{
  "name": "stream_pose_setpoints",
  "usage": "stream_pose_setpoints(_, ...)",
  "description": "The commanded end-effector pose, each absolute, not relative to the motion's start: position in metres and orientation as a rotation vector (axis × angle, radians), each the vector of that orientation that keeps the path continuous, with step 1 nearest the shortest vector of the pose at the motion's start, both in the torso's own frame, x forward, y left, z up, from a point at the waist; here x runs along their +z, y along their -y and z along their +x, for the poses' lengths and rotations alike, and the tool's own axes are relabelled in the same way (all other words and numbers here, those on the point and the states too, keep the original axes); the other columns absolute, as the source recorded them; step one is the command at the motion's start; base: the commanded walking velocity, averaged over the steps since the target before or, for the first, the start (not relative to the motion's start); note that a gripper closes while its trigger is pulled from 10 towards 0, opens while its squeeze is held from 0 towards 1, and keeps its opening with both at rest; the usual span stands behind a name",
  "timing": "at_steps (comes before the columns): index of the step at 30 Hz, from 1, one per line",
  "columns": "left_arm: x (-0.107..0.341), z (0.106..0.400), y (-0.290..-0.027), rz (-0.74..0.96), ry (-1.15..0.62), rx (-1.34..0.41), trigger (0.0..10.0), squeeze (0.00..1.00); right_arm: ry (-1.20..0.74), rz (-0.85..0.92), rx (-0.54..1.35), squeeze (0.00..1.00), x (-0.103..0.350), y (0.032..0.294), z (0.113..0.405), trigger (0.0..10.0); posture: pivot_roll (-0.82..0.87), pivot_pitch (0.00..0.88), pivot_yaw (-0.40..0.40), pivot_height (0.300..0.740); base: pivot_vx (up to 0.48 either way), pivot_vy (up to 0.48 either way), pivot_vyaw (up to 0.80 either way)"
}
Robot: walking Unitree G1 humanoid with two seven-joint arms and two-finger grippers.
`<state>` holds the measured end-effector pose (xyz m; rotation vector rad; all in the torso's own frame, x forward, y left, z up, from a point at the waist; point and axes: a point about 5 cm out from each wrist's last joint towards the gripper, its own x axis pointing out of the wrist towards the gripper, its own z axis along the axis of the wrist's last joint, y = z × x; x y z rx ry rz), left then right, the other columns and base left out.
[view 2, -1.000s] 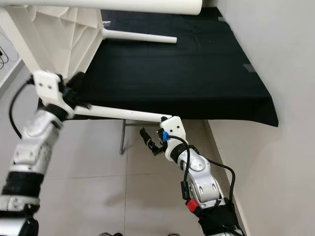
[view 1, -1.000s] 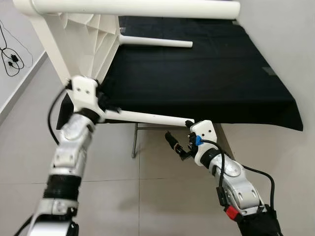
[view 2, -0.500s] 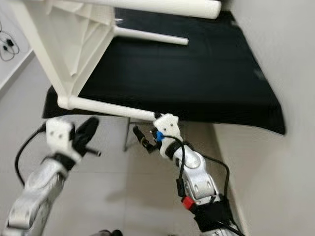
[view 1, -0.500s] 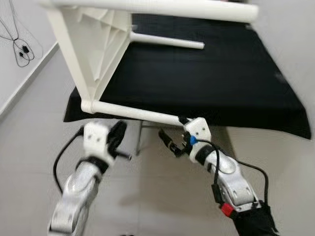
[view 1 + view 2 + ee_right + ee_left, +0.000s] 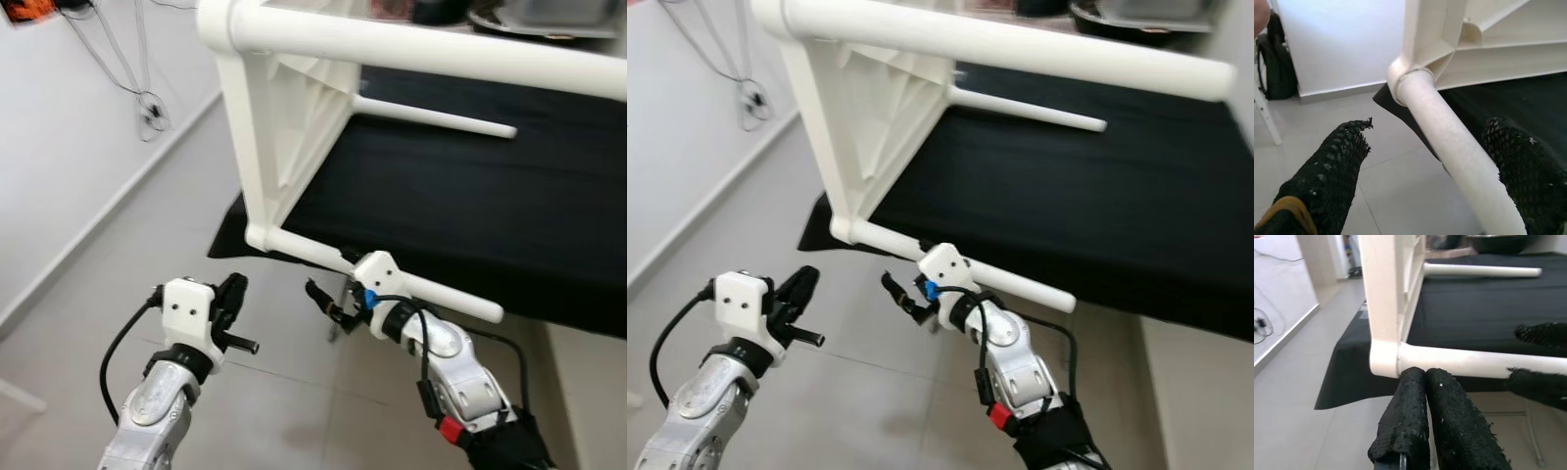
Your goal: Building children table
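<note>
Grey floor tiles fill the lower frame; a black-draped bench (image 5: 509, 206) crosses the upper right. On its edge the white plastic table (image 5: 294, 117) lies on its side, looking light, stiff and smooth. The right gripper (image 5: 1440, 161), fingers spread, straddles the lowest leg (image 5: 392, 279) near its socket, not yet closed on it. The left gripper (image 5: 1427, 416), fingers pressed together, hovers just below it.

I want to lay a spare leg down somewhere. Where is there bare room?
The black cloth is bare between the far leg and the near leg. It is crowded at the near leg, which the open right gripper straddles, with the shut left gripper just below it.
</note>
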<state>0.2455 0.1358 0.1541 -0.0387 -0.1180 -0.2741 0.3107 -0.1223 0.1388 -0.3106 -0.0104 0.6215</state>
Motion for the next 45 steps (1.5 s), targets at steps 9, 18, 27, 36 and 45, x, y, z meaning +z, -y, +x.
stream_pose_setpoints(9,0.155,0.242,-0.133,-0.012,0.1,-0.329,10.0,0.0,0.012,-0.172,0.919,0.0,0.15,0.119,0.295,10.0,-0.04,0.127,0.046,0.74,0.38,0.0,0.0)
stream_pose_setpoints(18,0.154,0.233,-0.122,-0.021,0.09,-0.471,10.0,0.0,-0.131,-0.091,1.36,0.0,0.166,0.144,0.266,10.0,-0.04,0.12,0.046,0.74,0.037,0.0,0.0)
stream_pose_setpoints(27,0.151,0.23,-0.119,-0.009,0.073,-0.497,10.0,0.0,-0.138,-0.143,1.531,0.0,0.178,0.133,0.257,10.0,-0.03,0.106,0.047,0.74,0.0,0.0,0.0)
stream_pose_setpoints(36,0.147,0.227,-0.118,-0.007,0.06,-0.524,10.0,0.0,-0.013,-0.035,1.58,0.0,0.209,0.127,0.257,10.0,-0.03,0.097,0.049,0.74,0.0,0.0,0.0)
stream_pose_setpoints(45,0.142,0.221,-0.118,0.009,0.044,-0.577,10.0,0.0,0.134,-0.054,1.426,0.0,0.226,0.112,0.269,10.0,-0.03,0.092,0.056,0.74,0.0,0.0,0.0)
